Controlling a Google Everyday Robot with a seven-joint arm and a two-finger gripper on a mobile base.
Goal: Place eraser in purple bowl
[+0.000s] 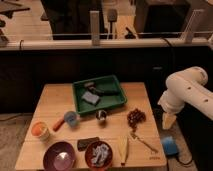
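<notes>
The eraser [88, 143], a small flat dark block, lies on the wooden table [50, 100] near its front edge. It sits between the purple bowl [59, 156] at the front left and a red-brown bowl [99, 154]. The purple bowl is glossy with a paler centre and holds nothing. My gripper [169, 120] hangs on the white arm [187, 90] off the table's right side, pointing down. It is open, holds nothing, and is well to the right of the eraser.
A green tray [100, 95] at the back holds a grey-blue pad and a dark object. An orange cup [40, 130], a blue scoop [66, 120], a small ball [101, 115], dark grapes [136, 117] and wooden utensils [124, 149] also lie on the table. A blue object [170, 145] sits on the floor at the right.
</notes>
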